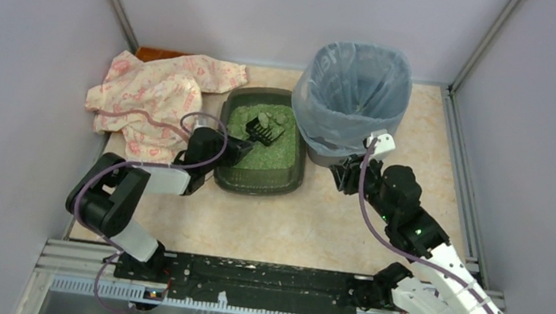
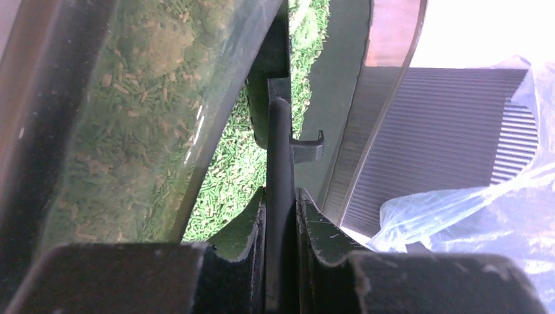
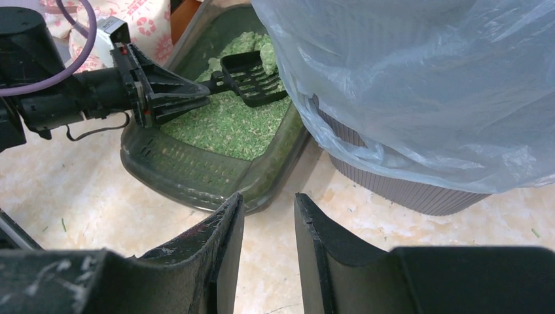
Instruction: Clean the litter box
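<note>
The litter box (image 1: 258, 187) is a shallow dark tray of green granules (image 3: 229, 124) at the table's middle back. My left gripper (image 1: 242, 149) reaches over its left rim and is shut on the handle of a black slotted scoop (image 1: 265, 131). The scoop head (image 3: 252, 77) sits at the litter with a green clump just beyond it. In the left wrist view the handle (image 2: 280, 150) runs straight out from between the pressed fingers (image 2: 314, 229). My right gripper (image 3: 268, 203) stands open over bare table, just in front of the bin, holding nothing.
A tall round ribbed bin (image 1: 351, 102) lined with a blue-grey bag (image 3: 406, 78) stands right next to the tray's right side. A crumpled pink patterned cloth (image 1: 158, 94) lies left of the tray. Grey walls close in the table.
</note>
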`<state>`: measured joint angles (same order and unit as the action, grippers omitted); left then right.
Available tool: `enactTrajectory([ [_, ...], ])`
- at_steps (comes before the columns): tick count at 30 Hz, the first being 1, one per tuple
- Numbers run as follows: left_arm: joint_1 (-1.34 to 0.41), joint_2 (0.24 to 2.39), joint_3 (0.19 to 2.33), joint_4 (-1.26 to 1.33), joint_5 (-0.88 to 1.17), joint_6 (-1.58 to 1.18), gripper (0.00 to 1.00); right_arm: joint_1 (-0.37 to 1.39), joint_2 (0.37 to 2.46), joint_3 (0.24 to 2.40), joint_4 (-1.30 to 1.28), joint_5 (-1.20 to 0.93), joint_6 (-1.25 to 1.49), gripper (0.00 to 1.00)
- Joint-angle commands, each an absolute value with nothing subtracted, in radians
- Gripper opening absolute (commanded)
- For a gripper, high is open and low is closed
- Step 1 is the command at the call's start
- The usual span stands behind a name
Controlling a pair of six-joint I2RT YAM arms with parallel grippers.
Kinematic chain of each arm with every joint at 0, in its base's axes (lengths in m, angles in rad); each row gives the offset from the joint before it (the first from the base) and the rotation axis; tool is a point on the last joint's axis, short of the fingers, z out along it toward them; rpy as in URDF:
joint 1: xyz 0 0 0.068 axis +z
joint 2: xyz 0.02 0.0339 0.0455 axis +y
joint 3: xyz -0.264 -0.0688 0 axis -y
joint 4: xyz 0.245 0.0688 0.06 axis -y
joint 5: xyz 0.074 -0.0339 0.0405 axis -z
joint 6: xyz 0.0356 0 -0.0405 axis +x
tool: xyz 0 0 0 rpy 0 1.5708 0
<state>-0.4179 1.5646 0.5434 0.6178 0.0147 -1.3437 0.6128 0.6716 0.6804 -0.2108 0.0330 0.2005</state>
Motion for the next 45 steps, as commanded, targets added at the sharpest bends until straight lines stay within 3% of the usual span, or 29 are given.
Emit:
enactTrajectory([
  [1, -0.405, 1.546, 0.466, 0.713, 0.048, -1.280, 0.00, 0.612, 0.678, 0.697, -0.177, 0.034, 0.193, 0.35],
  [15, -0.378, 1.625, 0.389, 1.078, 0.203, -1.321, 0.00, 0.611, 0.690, 0.696, -0.175, 0.031, 0.198, 0.35],
  [23, -0.268, 1.645, 0.318, 1.263, 0.315, -1.366, 0.00, 0.611, 0.694, 0.697, -0.176, 0.032, 0.199, 0.35],
  [37, -0.176, 1.417, 0.363, 1.033, 0.429, -1.198, 0.00, 0.611, 0.722, 0.693, -0.159, 0.012, 0.213, 0.35],
  [45, -0.122, 1.463, 0.309, 1.173, 0.515, -1.298, 0.00, 0.611, 0.722, 0.680, -0.149, 0.007, 0.222, 0.35],
])
